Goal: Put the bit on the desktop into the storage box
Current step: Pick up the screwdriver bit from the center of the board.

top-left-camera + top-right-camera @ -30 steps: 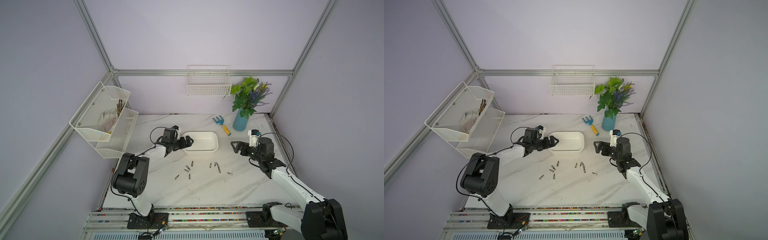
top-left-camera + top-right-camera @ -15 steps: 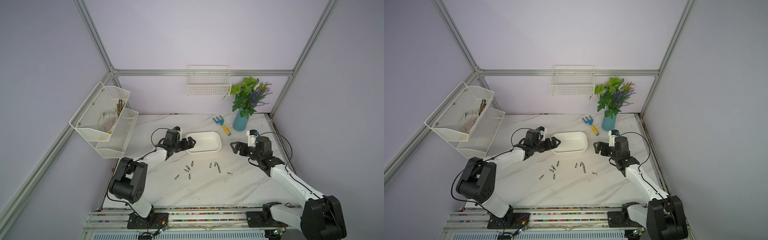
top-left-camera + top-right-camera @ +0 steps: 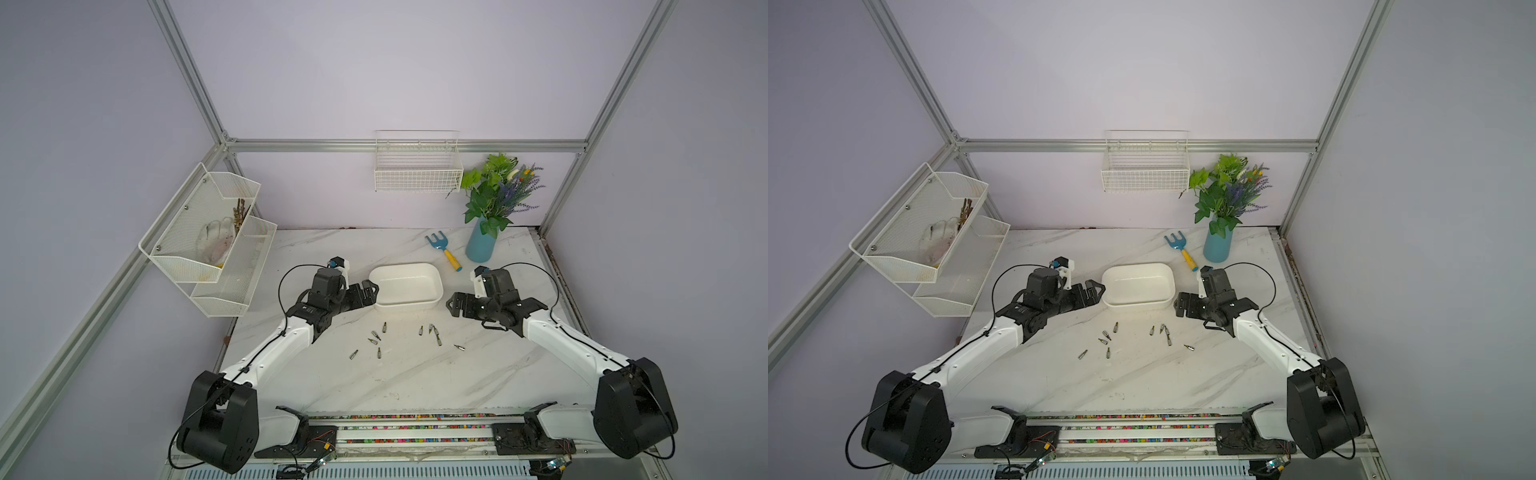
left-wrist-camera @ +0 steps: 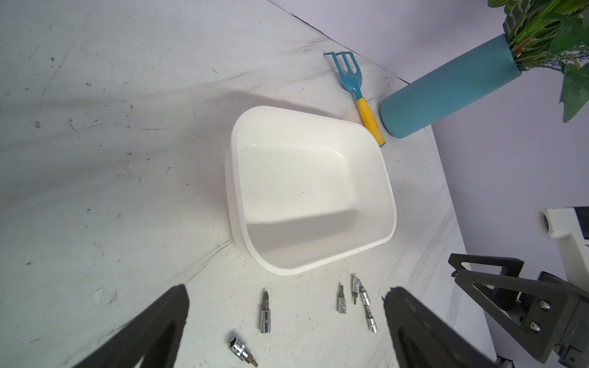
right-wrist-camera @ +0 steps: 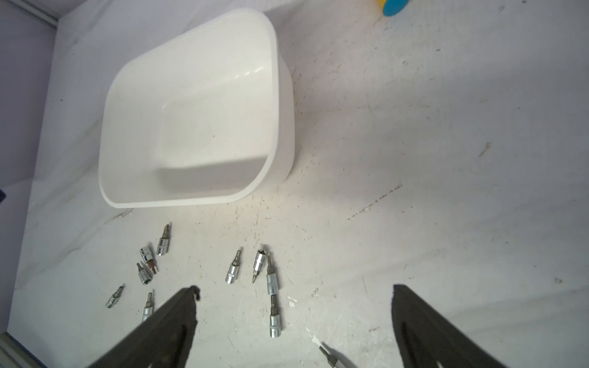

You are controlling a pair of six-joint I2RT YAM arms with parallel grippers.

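Pincers first: my left gripper (image 3: 368, 293) stands fully spread and holds nothing, its tips just beside the left end of the shallow white plastic storage box (image 3: 407, 306); whether they touch it I cannot tell. My right gripper (image 3: 453, 305) is likewise spread wide and holds nothing, near the box's right end. The box sits upright on the white marble-patterned tabletop (image 3: 415, 382). Small silver metal bits (image 3: 384, 327) lie loose on the tabletop in two scattered groups just in front of the box, between my arms.
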